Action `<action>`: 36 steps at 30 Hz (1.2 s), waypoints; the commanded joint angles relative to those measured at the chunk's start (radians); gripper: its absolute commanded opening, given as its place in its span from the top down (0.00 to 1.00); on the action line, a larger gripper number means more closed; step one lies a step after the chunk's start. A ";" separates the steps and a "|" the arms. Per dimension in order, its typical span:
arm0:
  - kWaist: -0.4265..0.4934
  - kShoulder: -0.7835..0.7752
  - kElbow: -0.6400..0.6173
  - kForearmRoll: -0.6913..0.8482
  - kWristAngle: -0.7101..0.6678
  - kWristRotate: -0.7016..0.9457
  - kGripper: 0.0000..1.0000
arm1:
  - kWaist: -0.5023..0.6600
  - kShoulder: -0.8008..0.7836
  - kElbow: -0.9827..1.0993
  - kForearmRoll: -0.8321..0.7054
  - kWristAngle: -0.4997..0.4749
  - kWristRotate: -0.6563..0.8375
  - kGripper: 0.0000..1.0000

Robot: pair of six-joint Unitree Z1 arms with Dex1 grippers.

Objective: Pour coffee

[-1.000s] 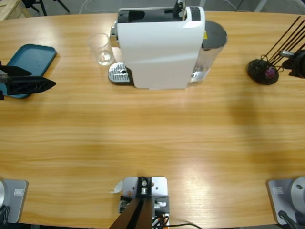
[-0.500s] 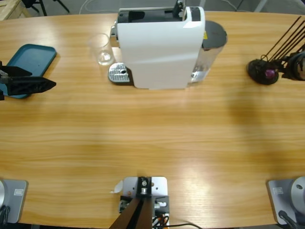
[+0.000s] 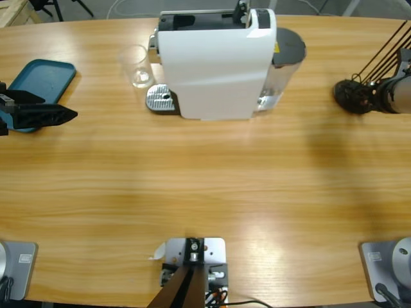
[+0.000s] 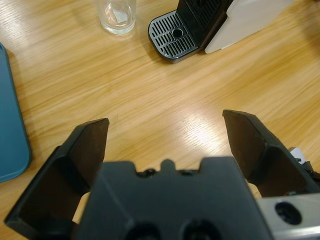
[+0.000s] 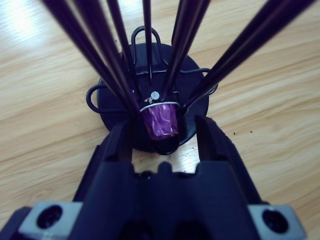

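Note:
A white coffee machine stands at the table's far middle, its metal drip tray at its left foot. A clear glass stands beside it and looks empty; no coffee shows in any view. At the left edge my left gripper is open and holds nothing, pointing toward the glass and the drip tray. At the right edge my right gripper is open, one jaw on each side of a purple capsule in a black wire holder, not touching it.
A teal tray lies at the far left, partly under the left gripper. The holder's long black rods slant up toward the right edge around the right gripper. The machine's grey water tank sits at its right.
The right gripper has come down onto the capsule holder, and it now covers the purple capsule in the high view. The left gripper has barely shifted.

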 commanded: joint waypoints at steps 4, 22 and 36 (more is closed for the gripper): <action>0.009 0.036 0.036 -0.012 -0.013 -0.002 0.01 | -0.011 0.045 0.018 -0.020 0.008 0.014 0.54; 0.007 0.036 0.036 -0.014 -0.013 -0.002 0.01 | -0.011 0.049 0.028 -0.028 -0.003 0.017 1.00; 0.005 0.036 0.036 -0.014 -0.013 -0.002 0.01 | -0.011 0.003 0.028 -0.017 -0.040 0.003 1.00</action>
